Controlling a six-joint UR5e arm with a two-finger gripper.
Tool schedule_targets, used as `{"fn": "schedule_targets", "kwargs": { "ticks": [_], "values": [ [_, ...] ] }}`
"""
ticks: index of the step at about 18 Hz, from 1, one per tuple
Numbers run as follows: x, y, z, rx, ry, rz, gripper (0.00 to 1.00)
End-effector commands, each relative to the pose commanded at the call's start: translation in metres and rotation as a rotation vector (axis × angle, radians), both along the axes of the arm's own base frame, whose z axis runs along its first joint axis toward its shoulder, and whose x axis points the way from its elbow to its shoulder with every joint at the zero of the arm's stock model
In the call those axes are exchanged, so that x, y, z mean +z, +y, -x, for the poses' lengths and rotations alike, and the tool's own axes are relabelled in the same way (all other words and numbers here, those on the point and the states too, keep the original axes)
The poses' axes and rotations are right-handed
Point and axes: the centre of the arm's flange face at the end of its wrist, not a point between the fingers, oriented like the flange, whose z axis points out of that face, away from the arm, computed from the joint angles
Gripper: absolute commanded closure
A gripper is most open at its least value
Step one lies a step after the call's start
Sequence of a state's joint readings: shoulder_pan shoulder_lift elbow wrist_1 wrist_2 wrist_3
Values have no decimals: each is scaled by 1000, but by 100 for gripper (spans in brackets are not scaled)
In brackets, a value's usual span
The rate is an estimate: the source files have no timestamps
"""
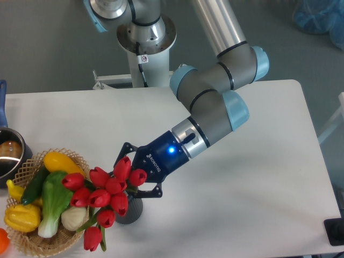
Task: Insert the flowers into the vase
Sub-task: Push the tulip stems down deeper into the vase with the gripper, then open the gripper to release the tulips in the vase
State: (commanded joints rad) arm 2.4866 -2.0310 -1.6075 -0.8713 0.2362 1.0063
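Presently: white bench [258, 177] standing on grey floor [48, 48]; gripper [130, 177] clasping flowers [105, 193] over vase [130, 210]; wicker basket [54, 241] sitting alongside.

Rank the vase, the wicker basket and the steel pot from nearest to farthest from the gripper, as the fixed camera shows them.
From the gripper:
1. Vase, just below it, partly hidden by the flowers.
2. Wicker basket, further left, at the table's near left corner.
3. Steel pot, farthest, at the left edge of the picture.
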Motion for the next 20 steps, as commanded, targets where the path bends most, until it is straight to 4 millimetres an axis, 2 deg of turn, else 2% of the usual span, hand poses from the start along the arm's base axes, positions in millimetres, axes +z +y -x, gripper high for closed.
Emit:
{"fn": "schedule_targets", "kwargs": {
  "ticks": [1, 5, 7, 11, 16, 20],
  "values": [
    [-5, -2, -3, -3, 3, 2, 51],
    [-30, -10, -11, -13, 81, 44, 39],
    [-33, -11, -12, -17, 87, 42, 16],
    [-32, -12, -12, -16, 91, 43, 1],
    [-34, -18, -12, -8, 134, 78, 0],
    [-30, -28, -1, 18, 156, 96, 0]
  ]
}}
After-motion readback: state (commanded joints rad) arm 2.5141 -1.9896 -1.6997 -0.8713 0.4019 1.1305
